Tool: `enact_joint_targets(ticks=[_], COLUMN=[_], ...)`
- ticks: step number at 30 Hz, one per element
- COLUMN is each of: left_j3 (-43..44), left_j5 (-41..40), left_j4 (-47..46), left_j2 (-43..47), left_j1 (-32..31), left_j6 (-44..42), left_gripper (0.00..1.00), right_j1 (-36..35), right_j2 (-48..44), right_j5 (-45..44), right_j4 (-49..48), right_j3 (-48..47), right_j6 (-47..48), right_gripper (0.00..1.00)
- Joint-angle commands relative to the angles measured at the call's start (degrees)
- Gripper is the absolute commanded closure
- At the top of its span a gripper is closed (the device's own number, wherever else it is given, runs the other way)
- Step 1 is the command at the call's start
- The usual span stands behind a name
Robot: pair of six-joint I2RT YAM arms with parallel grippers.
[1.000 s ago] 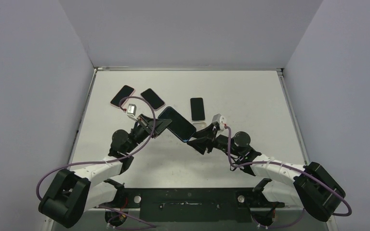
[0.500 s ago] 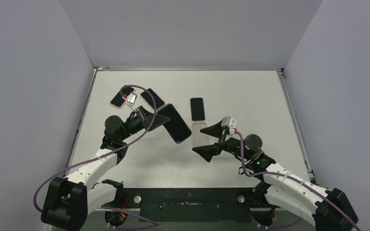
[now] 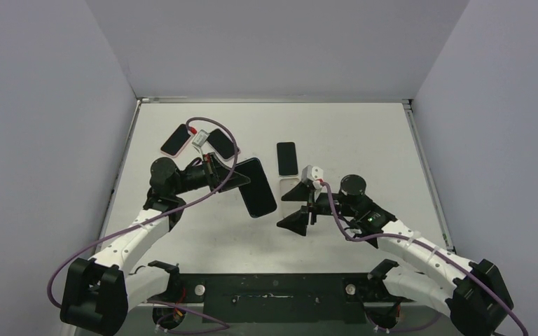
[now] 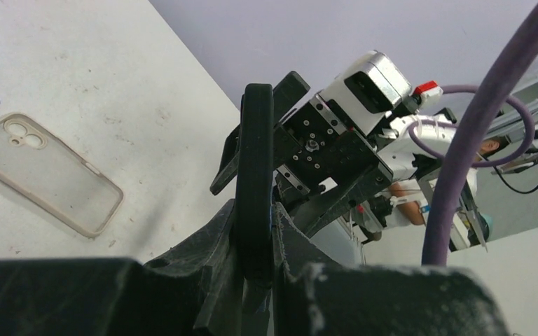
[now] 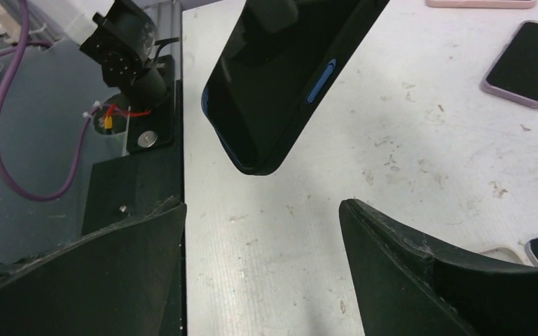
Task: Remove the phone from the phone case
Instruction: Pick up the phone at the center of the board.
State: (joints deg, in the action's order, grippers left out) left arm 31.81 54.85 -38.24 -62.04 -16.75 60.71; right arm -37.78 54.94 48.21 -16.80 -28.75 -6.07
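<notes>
The phone [image 3: 258, 187], dark with a blue side button, sits in its black phone case and is held off the table. My left gripper [image 3: 235, 178] is shut on its left end. In the left wrist view the phone [image 4: 256, 175] stands edge-on between the two fingers of that gripper [image 4: 256, 231]. My right gripper [image 3: 284, 210] hangs open to the right of the phone, apart from it. In the right wrist view the phone [image 5: 280, 77] floats beyond the spread fingers of the right gripper [image 5: 263, 206], with only bare table between them.
An empty clear case [image 3: 291, 183] lies on the table by the right gripper, also seen in the left wrist view [image 4: 42, 171]. Three other phones lie further back [image 3: 287, 158], [image 3: 222, 143], [image 3: 176, 140]. A pink-edged phone [image 5: 525, 63] shows in the right wrist view.
The right gripper has opened wider and moved a little. The left gripper has kept its hold and swung the phone a little left and more upright.
</notes>
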Motion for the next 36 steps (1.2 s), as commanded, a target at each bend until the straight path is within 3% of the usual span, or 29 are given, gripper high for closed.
enact_joint_targets(ticks=[1, 11, 20, 30, 36], left_j3=[4.1, 6.8, 9.4, 13.2, 14.0], left_j5=[4.2, 7.4, 8.8, 9.7, 10.1], left_j4=[-1.3, 1.9, 6.5, 13.9, 14.9], left_j2=[0.7, 0.2, -0.5, -1.0, -1.4], left_j1=[0.4, 0.4, 0.4, 0.4, 0.4], left_j6=[-3.0, -7.3, -11.4, -18.0, -19.2], left_gripper=[1.0, 1.0, 1.0, 1.0, 1.0], right_j1=[0.5, 0.6, 0.6, 0.6, 0.6], right_j2=[3.1, 10.1, 12.8, 14.6, 16.3], right_j5=[8.4, 15.3, 17.4, 18.2, 18.3], right_j4=[0.3, 5.5, 6.3, 6.5, 6.6], right_j3=[-5.4, -12.1, -14.2, -16.2, -17.4], right_j6=[3.4, 7.7, 8.9, 9.3, 9.7], right_gripper=[0.19, 0.31, 0.48, 0.51, 0.68])
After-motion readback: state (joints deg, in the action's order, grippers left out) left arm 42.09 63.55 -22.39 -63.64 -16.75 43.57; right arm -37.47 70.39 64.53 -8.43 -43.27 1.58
